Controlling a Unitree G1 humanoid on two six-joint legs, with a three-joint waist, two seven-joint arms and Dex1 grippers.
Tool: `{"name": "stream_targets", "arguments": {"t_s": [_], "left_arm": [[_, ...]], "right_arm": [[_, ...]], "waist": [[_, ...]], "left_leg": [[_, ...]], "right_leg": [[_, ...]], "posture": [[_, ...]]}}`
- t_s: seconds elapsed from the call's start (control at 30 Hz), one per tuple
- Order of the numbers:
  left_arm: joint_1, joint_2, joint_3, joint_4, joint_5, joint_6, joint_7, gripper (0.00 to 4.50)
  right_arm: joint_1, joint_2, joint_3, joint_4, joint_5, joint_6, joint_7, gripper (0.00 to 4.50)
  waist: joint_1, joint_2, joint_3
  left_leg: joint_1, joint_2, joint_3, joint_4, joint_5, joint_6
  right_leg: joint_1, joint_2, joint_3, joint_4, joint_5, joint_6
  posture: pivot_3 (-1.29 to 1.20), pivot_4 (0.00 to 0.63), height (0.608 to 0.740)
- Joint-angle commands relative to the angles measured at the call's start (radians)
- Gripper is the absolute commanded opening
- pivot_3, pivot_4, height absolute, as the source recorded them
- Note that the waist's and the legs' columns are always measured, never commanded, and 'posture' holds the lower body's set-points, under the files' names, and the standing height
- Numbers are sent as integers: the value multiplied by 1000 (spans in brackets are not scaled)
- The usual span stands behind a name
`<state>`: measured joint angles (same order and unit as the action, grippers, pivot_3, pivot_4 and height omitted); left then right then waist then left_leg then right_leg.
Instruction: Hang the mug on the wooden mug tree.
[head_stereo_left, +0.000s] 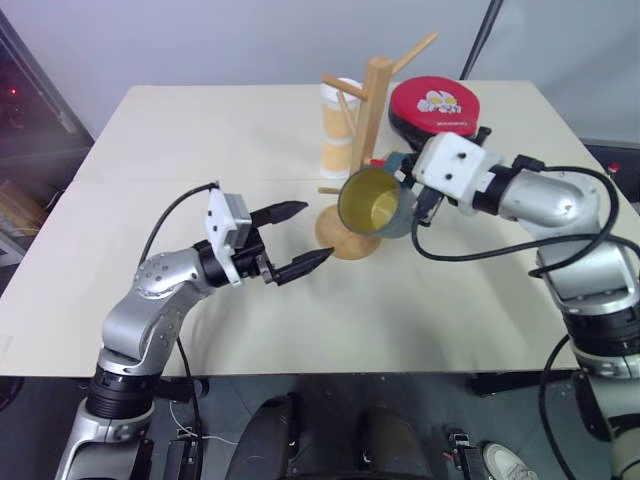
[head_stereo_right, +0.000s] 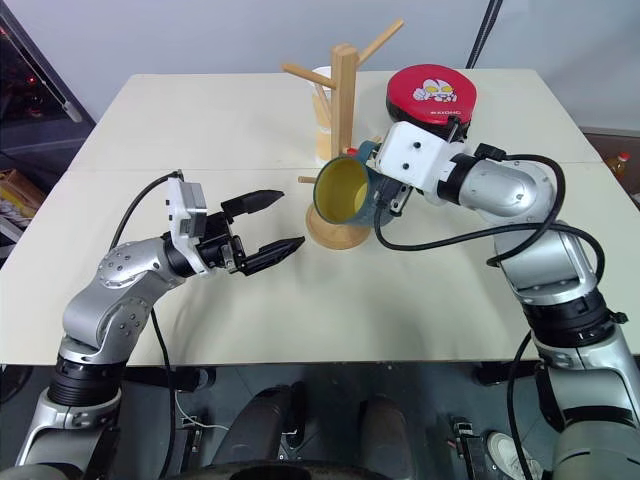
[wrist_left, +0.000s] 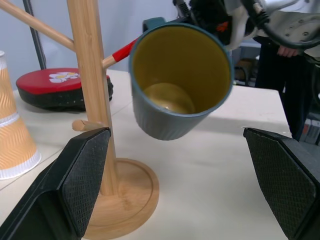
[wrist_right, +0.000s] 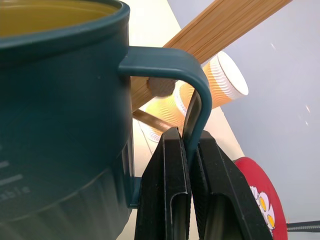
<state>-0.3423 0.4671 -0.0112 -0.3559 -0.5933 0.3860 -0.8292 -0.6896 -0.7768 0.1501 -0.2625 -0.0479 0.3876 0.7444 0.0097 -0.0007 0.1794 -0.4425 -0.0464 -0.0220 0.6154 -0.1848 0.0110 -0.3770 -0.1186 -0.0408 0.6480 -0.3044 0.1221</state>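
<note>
The right gripper (wrist_right: 186, 150) pinches the mug (head_stereo_left: 375, 200) by its handle (wrist_right: 192, 90), holding it off the table (head_stereo_left: 200, 140) with its yellow mouth tipped toward the robot, right beside the tree (head_stereo_left: 372, 130) near the red-tipped peg (wrist_left: 122, 51). The left gripper (head_stereo_left: 305, 237) hovers nearby, fingers spread and empty, pointing at the mug

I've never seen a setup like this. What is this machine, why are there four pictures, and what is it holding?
It is a two-armed robot at a beige table. Two pictures come from cameras in its head, two from cameras on its wrists. The right gripper has its jaws shut on the handle of a blue-grey mug with a yellow inside, held beside a light wooden mug tree. The left gripper is open, holding nothing. Behind stand a cream-and-orange paper cup and a round red lidded case.
</note>
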Motion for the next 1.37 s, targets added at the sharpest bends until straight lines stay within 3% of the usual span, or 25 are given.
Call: {"name": "stream_targets", "arguments": {"t_s": [0.03,0.27,0.4,0.53,0.7,0.87,1.1,1.37], "left_arm": [[-23,1,28,-51,-27,3,13,4500],[-22,0,24,-63,-31,4,29,4500],[-22,-1,25,-59,-32,1,34,4500],[-18,2,31,-48,-33,-2,37,4500],[-4,-9,74,-3,-47,-2,64,4500],[27,-36,125,111,18,-49,141,4500],[102,-92,178,269,139,-146,284,4500],[186,-102,186,296,200,-170,345,4500]], "right_arm": [[-35,12,8,29,-34,-25,-6,68],[-54,43,22,56,-45,-38,1,68],[-66,49,7,32,-51,-32,-2,1931],[-42,14,-62,-38,-16,8,19,1931],[92,-8,-288,-158,145,110,43,1931],[327,87,-501,-208,329,177,22,1931],[556,355,-508,-53,340,-33,-124,1931],[590,432,-468,152,329,-229,-172,1931]], "waist": [[0,0,0],[1,0,0],[0,0,0],[1,0,0],[4,-1,0],[2,-2,0],[-3,-1,0],[0,-1,0]], "left_leg": [[0,0,0,0,0,0],[0,0,0,0,0,0],[0,0,0,0,0,0],[0,0,0,0,0,0],[0,0,0,0,0,0],[1,0,0,0,0,0],[3,1,1,-1,0,0],[3,0,1,-1,0,0]], "right_leg": [[0,0,0,0,0,0],[0,0,0,0,0,0],[0,0,0,0,0,0],[0,0,0,1,0,0],[1,0,0,0,0,0],[2,0,0,0,0,0],[2,0,0,1,0,0],[2,0,0,2,0,0]], "posture": [[0,150,740],[0,150,740],[0,150,740],[0,150,740],[0,150,740],[0,150,740],[0,150,740],[0,150,740]]}}
